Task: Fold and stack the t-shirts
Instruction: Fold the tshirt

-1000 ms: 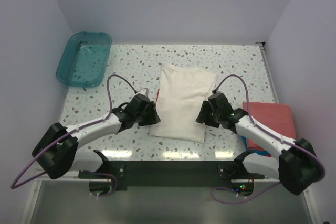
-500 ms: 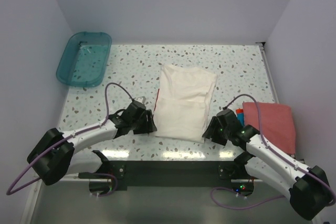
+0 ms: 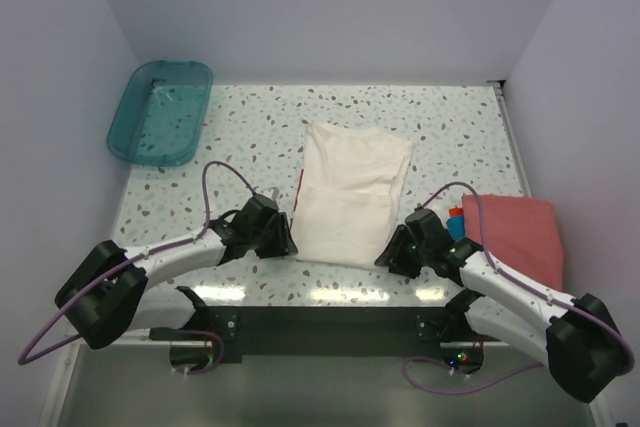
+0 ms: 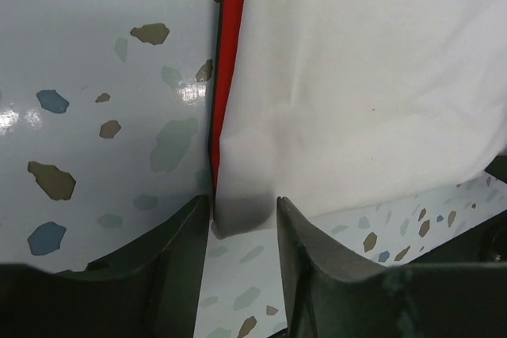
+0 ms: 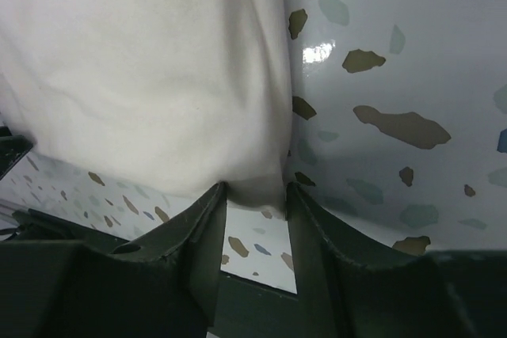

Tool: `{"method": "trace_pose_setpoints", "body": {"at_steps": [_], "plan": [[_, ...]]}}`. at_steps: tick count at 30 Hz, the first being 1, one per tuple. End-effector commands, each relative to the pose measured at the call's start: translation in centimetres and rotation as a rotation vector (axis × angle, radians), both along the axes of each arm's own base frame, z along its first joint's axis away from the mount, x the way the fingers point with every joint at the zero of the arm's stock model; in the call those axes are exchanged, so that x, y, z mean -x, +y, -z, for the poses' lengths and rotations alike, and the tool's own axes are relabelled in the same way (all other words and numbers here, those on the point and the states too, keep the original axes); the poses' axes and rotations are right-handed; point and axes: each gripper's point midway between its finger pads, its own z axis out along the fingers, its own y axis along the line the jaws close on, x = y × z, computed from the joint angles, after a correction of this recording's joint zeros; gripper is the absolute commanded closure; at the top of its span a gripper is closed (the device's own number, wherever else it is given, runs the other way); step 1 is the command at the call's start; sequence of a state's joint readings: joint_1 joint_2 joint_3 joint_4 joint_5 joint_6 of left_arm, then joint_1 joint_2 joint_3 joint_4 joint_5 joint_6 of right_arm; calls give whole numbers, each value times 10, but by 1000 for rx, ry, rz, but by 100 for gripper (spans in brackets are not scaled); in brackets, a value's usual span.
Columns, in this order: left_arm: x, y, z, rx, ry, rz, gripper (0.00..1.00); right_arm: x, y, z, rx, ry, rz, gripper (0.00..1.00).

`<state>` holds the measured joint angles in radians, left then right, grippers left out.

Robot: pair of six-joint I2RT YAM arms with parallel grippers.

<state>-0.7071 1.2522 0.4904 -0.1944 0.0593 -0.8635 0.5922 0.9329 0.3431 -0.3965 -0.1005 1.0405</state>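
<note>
The cream-white t-shirt [image 3: 350, 197] lies folded in a long rectangle mid-table, a red printed strip [image 4: 228, 61] along its left edge. My left gripper [image 3: 284, 241] is open at its near left corner [image 4: 245, 211], which sits between the fingers. My right gripper [image 3: 392, 252] is open at its near right corner [image 5: 257, 191], the corner likewise between the fingers. The salmon-red t-shirt [image 3: 515, 232] lies folded at the right edge, with a bit of the bright blue one [image 3: 457, 230] showing at its left side.
A translucent teal tub [image 3: 160, 112] sits at the far left corner. White walls enclose the speckled table [image 3: 250, 137] on three sides. The dark mounting bar [image 3: 330, 322] runs along the near edge.
Both grippers drew back from the shirt's mid sides to its near edge. In the last half second the right gripper slid left onto the near right corner; the left barely moved.
</note>
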Motion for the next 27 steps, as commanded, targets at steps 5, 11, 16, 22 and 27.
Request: {"method": "trace_pose_setpoints", "body": {"at_steps": [5,11,16,22,27], "plan": [[5,0,10,4,29,11,81,8,-1,14,19,41,-17,95],[13,5,-4,10,21,25,100,24,5,-12,-4,14,-132,100],[33,16,-17,19,43,36,100,56,12,-22,-24,9,-230,100],[16,10,-68,59,-68,40,100,43,3,-60,36,-103,-220,100],[-24,-7,-121,63,-186,47,100,20,-5,-99,122,-195,-190,100]]}}
